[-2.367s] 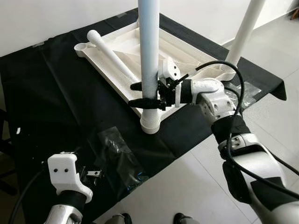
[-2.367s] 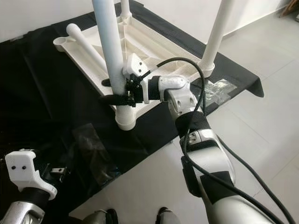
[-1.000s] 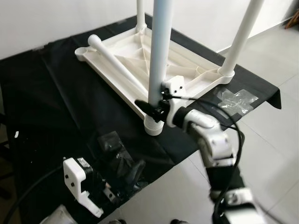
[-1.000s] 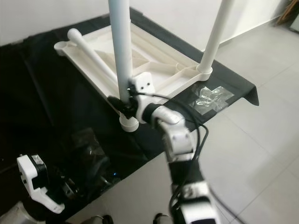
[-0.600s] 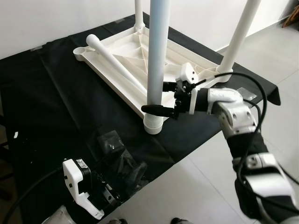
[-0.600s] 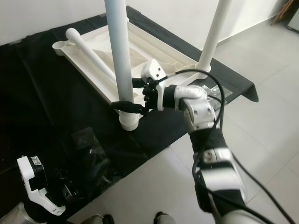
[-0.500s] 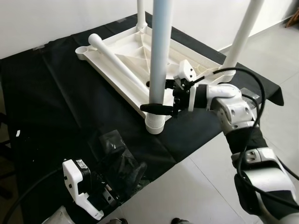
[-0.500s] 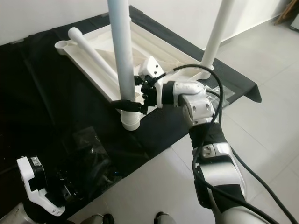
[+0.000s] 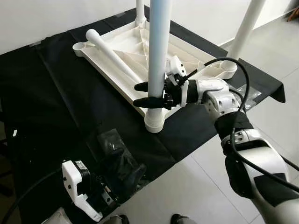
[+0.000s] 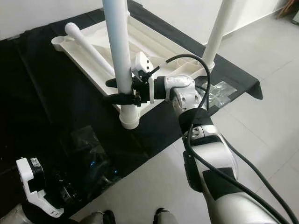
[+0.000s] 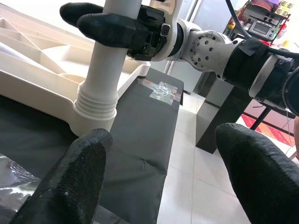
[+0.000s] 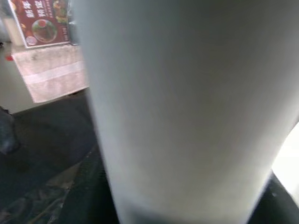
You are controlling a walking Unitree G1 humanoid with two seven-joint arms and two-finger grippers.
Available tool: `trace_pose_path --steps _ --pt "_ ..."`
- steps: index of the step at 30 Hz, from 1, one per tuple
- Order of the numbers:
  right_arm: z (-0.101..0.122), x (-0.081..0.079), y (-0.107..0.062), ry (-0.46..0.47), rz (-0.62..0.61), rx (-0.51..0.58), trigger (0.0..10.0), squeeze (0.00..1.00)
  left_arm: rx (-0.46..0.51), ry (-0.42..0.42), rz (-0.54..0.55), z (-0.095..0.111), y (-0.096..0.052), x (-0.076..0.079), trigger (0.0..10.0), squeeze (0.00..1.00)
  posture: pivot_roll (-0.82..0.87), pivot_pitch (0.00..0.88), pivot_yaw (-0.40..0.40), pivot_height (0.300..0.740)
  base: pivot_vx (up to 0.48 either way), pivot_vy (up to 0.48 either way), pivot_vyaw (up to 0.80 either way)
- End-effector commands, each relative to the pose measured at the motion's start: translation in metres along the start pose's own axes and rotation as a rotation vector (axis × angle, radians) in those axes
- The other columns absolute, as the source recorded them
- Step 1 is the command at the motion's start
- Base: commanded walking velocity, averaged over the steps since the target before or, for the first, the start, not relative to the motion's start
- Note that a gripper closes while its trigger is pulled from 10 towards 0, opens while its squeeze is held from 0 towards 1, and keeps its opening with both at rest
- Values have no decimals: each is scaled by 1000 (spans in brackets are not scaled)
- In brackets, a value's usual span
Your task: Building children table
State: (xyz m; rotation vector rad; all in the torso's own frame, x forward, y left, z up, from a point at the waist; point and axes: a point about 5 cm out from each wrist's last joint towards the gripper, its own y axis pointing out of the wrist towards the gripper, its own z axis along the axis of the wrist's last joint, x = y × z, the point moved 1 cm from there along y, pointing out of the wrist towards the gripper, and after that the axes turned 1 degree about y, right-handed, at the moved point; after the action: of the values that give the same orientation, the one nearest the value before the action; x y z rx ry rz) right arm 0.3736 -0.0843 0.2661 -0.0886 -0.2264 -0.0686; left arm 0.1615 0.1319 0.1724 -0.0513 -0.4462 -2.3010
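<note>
Since half a second ago, the right gripper (image 9: pixel 148 94) has closed in on the upright white leg (image 9: pixel 158 51), and its two black fingers (image 10: pixel 117 98) now sit one on each side of the tube just above the threaded collar (image 9: pixel 154 122), where before they reached less far around it. The fingers look pressed against the leg, though from the head views the far finger is partly hidden behind the tube, so the grip seems firm rather than certain. In the right wrist view the leg (image 12: pixel 187 107) stands very close in front of the lens.

The upturned white tabletop (image 9: pixel 110 79) lies on a black cloth (image 9: pixel 56 107) spread over a table. The held leg stands in its near corner socket, another leg (image 9: pixel 247 25) stands in the right corner, and one loose leg (image 9: pixel 112 56) lies across the underside.

The left gripper (image 11: pixel 159 172) hangs low near the cloth's front edge with its fingers spread wide apart and nothing between them, beside a crumpled clear plastic bag (image 9: pixel 114 158). A second plastic bag (image 10: pixel 216 91) lies on the cloth by the right corner.
</note>
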Motion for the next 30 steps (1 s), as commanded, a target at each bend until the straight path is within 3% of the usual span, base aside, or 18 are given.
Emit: trace_pose_path --steps 1,7,9,10,11,12,14,15,17,18,19,23,24,30 --pt "-2 -1 2 1 17 10 0 0 -17 -3 -13 0 -2 2 10000 0 89 261 11 740 0 0 0" --pt "-13 -2 -6 -34 -103 -11 0 0 -17 -6 -12 -2 0 1 10000 0 82 257 8 740 0 0 0" --pt "-23 -2 -3 11 -287 -29 0 0 -17 -6 -12 -2 0 1 10000 0 73 253 -2 740 0 0 0" --pt "-23 -2 -3 11 -287 -29 0 0 -17 -6 -12 -2 0 1 10000 0 73 253 -2 740 0 0 0" --pt "-35 -5 4 44 -540 -54 0 0 -17 -6 -13 -2 0 0 10000 0 69 251 -6 740 0 0 0" --pt "-35 -5 4 44 -540 -54 0 0 -17 -6 -13 -2 0 0 10000 0 69 251 -6 740 0 0 0" --pt "-65 -55 21 127 -886 -116 0 0 -16 -6 -15 -2 0 -2 10000 0 56 248 9 740 0 0 0" --pt "-65 -55 21 127 -886 -116 0 0 -16 -6 -15 -2 0 -2 10000 0 56 248 9 740 0 0 0" --pt "-72 -82 30 216 -967 -117 0 0 -17 -7 -18 -3 1 -4 10000 0 55 244 12 740 0 0 0" --pt "-72 -82 30 216 -967 -117 0 0 -17 -7 -18 -3 1 -4 10000 0 55 244 12 740 0 0 0" --pt "-68 -83 42 214 -928 -93 0 0 -19 -5 -22 -4 1 -5 10000 0 51 221 18 740 0 0 0" --pt "-60 -78 62 202 -837 -50 0 0 -25 -1 -29 -7 3 -7 10000 0 55 205 7 740 0 0 0" --pt "-58 -74 63 197 -805 -45 9725 0 -23 1 -24 -7 3 -7 10000 0 56 204 7 740 0 0 0" --pt "-50 -67 64 178 -722 -51 10000 0 -19 4 -13 -7 2 -8 10000 0 54 204 8 740 0 0 0"
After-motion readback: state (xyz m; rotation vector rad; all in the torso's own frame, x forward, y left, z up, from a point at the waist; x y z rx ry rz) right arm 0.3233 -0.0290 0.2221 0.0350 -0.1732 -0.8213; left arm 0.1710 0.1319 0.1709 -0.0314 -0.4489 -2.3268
